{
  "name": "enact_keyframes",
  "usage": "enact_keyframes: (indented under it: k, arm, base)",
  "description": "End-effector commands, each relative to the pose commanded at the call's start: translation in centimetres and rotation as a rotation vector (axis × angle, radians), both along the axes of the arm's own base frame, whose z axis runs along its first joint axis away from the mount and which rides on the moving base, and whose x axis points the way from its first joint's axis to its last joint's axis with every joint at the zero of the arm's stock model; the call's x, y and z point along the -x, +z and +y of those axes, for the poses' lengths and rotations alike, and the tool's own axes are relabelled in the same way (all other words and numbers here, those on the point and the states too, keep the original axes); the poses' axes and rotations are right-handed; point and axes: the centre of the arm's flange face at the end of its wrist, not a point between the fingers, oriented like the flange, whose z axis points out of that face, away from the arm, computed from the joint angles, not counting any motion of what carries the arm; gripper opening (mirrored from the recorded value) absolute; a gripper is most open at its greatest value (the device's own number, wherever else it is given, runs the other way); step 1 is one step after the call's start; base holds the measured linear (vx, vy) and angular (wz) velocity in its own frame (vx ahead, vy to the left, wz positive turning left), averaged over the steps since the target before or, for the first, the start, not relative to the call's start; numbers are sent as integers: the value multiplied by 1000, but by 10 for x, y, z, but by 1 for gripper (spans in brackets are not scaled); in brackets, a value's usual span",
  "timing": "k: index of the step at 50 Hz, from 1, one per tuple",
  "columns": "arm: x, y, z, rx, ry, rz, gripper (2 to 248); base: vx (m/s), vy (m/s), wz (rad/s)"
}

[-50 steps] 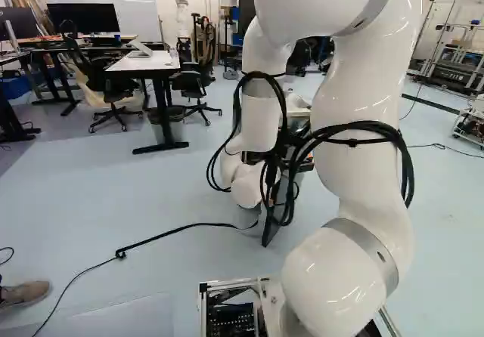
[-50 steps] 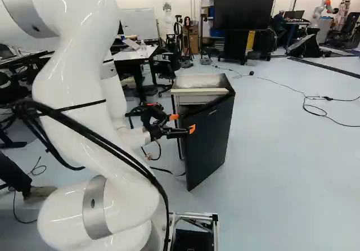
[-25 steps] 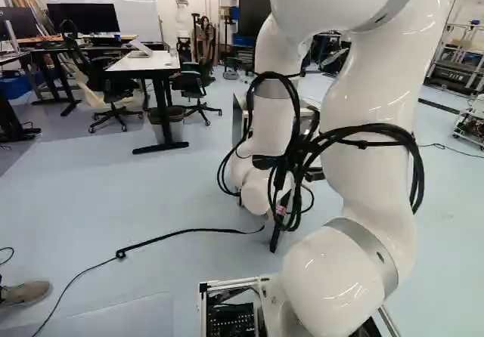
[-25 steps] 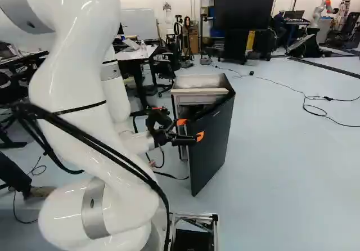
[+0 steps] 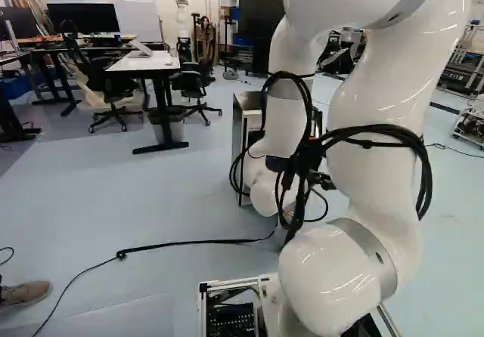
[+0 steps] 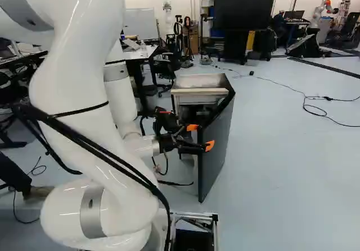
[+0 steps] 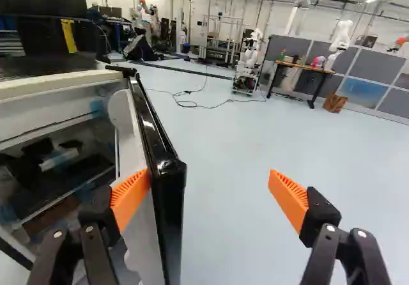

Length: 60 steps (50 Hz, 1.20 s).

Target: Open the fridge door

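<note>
Arm (image 6: pixel 73 88), glossy white and jointed, rises at the left of the right base view, with black looped cables (image 6: pixel 84 144) strapped along it, probably slack enough to let your wrist turn. Further right, your black two-fingered gripper (image 6: pixel 201 137) reaches into the gap of the small pale-topped fridge (image 6: pixel 199 92), which stands on the floor ahead of the base. Its flat black door (image 6: pixel 216 149) is already ajar, the free edge swung out towards you, the hinge apparently on the far side.

In the wrist view you have the fingers spread wide, gripping nothing. One ribbed orange pad (image 7: pixel 130 195) is behind the door, seemingly against its white inner liner (image 7: pixel 137 224); the other orange pad (image 7: pixel 287 199) hangs in free air beyond the outer face. So you're placed to push from inside, I'd judge, rather than pinch. The job looks well along: sweep the door outward around its hinge, keeping the inner finger hooked, or it may slip off the edge.
</note>
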Motion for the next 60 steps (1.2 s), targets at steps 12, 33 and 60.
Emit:
enact_keyframes:
  k: [12, 33, 60]
  arm:
    - [7, 1, -17, 13, -94, -4, 247]
    - [6, 3, -50, 32, -275, -23, 247]
    - [-26, 1, -99, 31, -455, -77, 247]
  base:
    - [0, 0, 0]
    - [0, 0, 0]
    - [0, 0, 0]
